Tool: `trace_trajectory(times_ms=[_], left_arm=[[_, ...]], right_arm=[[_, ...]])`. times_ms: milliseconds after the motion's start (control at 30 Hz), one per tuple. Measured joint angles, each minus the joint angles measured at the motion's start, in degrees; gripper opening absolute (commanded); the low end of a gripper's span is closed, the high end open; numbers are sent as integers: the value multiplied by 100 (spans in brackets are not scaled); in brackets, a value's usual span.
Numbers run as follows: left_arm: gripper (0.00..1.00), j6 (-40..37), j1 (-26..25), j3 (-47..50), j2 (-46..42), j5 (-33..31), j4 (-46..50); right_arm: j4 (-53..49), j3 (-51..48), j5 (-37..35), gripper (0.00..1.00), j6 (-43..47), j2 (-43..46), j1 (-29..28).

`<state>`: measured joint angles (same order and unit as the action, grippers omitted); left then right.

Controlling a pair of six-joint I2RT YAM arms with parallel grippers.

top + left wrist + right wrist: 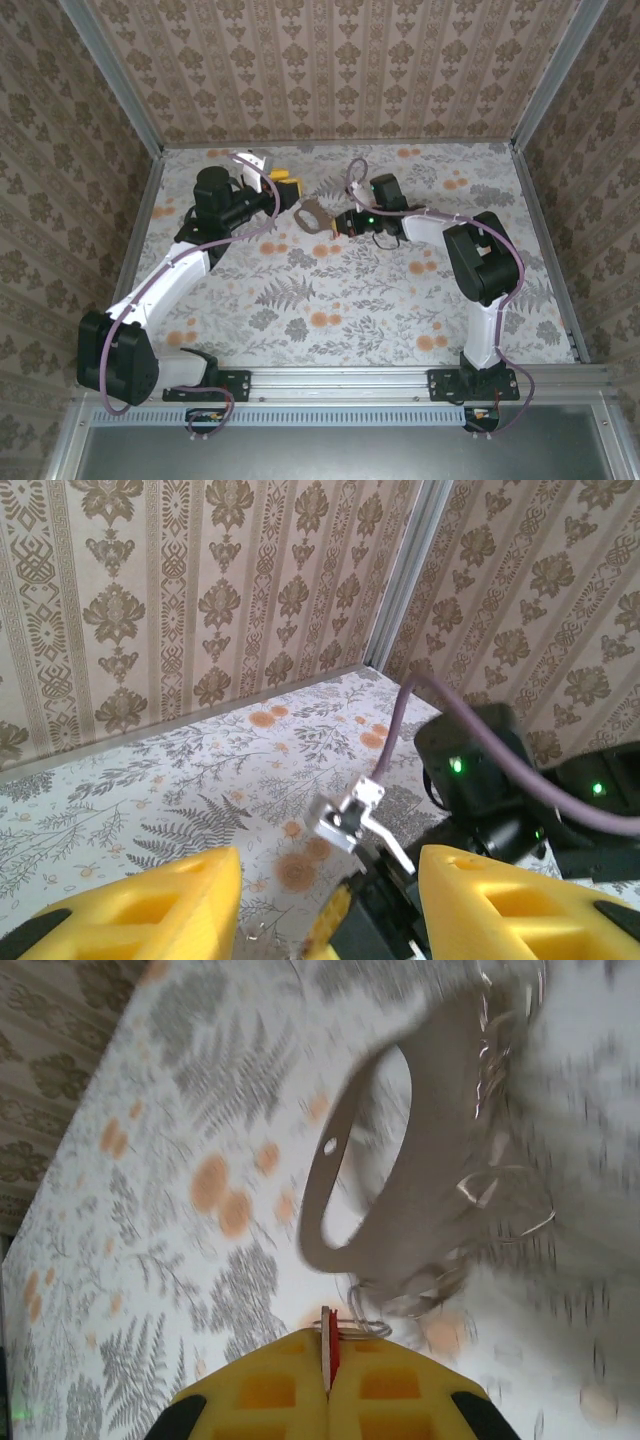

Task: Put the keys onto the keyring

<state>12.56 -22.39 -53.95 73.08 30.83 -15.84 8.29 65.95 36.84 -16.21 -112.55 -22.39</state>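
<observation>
While both arms reach toward the far middle of the table, we look down on a pale cloth printed with grey ferns and orange blossoms, spread flat from wall to wall. Brown damask wallpaper in vertical stripes closes the space on three sides, with bare aluminium posts at the corners and an aluminium rail carrying the arm bases along the near edge. We find the left gripper raised near the back wall, its yellow fingers spread wide with nothing between them. Facing it, the right gripper has its yellow fingers pressed together on the thin red end of the keys. Just beyond those fingertips, between the two grippers, is the keyring, a brownish-grey oval loop with thin wire rings bunched against one side. It hangs above the cloth.
</observation>
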Motion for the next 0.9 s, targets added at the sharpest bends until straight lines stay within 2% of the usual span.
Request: trace_trajectory(times_ms=[333,367,533,600,667,733,767,900], left_arm=[[51,127,-2,0,0,44,15],[51,138,-2,0,0,50,22],[53,146,-7,0,0,109,50],[54,162,-13,0,0,127,50],[56,173,-39,0,0,131,61],[60,188,-57,0,0,131,76],[67,186,-83,0,0,129,98],[90,188,-116,7,-9,44,262]], right_arm=[[525,-1058,-17,0,-382,321,-192],[555,-1130,-17,4,-404,376,-212],[686,-1558,-15,40,-546,717,-313],[732,-1768,2,52,-614,894,-358],[787,-2028,26,78,-675,1102,-382],[782,-2275,24,91,-721,1364,-391],[743,-2389,20,100,-741,1543,-391],[385,-2581,-129,100,-761,2481,-380]])
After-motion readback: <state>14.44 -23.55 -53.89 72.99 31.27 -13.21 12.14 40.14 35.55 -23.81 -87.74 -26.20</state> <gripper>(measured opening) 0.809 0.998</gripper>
